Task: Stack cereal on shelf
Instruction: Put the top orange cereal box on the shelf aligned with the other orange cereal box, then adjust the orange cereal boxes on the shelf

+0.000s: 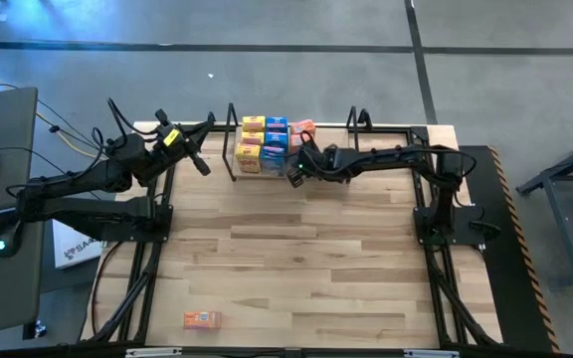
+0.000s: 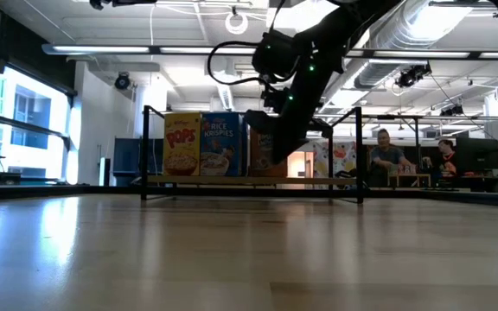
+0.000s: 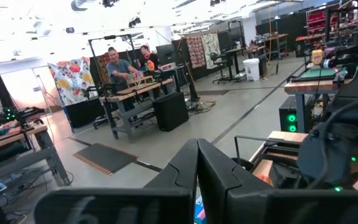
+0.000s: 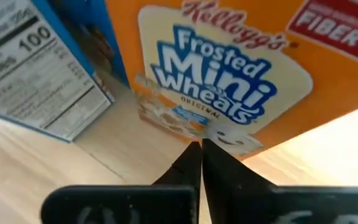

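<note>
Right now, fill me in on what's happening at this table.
The robot is stocking the shelf at the far edge of the table with small cereal boxes. Yellow and blue boxes already stand on it. The right claw, fingers together and empty, sits right in front of an orange Frosted Mini Wheats box at the end of the row. The left claw is shut and waits just left of the shelf. One orange box lies alone near the table's front edge.

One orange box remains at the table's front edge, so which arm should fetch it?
Probably left: the orange box lies on the left side, and the right pincer is at the shelf.
</note>
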